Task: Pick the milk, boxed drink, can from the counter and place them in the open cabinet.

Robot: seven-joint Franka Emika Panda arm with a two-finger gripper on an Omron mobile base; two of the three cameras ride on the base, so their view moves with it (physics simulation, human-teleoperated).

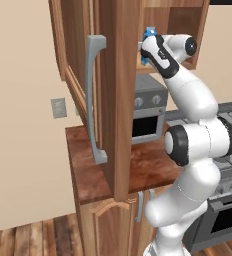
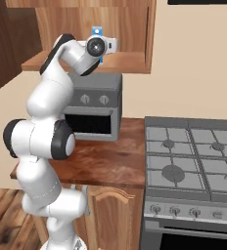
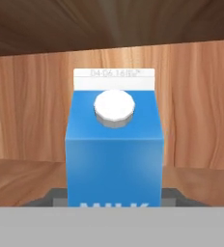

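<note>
Gripper (image 3: 114, 205) first: in my hand view its two dark finger tips (image 3: 51, 197) sit low on each side of the milk (image 3: 114, 144), right against the blue carton. It looks like it is squeezing the milk, though the tips are mostly hidden at the bottom.

I see the milk standing upright, with its white round cap facing me and a white strip with small print along the top. Big white letters run along its lower edge. Right behind it is the wooden back wall of the cabinet (image 3: 27, 111), and a wooden shelf lies under it.

From my left base view, the white arm (image 1: 193, 145) bends up from the lower right and reaches high into the open cabinet (image 1: 188, 25). A bit of the blue milk (image 1: 149, 34) peeks out beside the hand. The cabinet door (image 1: 120, 95) hangs open close to the camera, with its long grey bar handle (image 1: 94, 100).

In my right base view, the hand (image 2: 100, 46) is at the cabinet shelf (image 2: 125, 62), with blue milk (image 2: 97, 31) just above it. Below stands a grey toaster oven (image 2: 93, 110) on the reddish-brown counter (image 2: 115, 161). Beside the counter is a grey stove (image 2: 193, 161) with burners.
</note>
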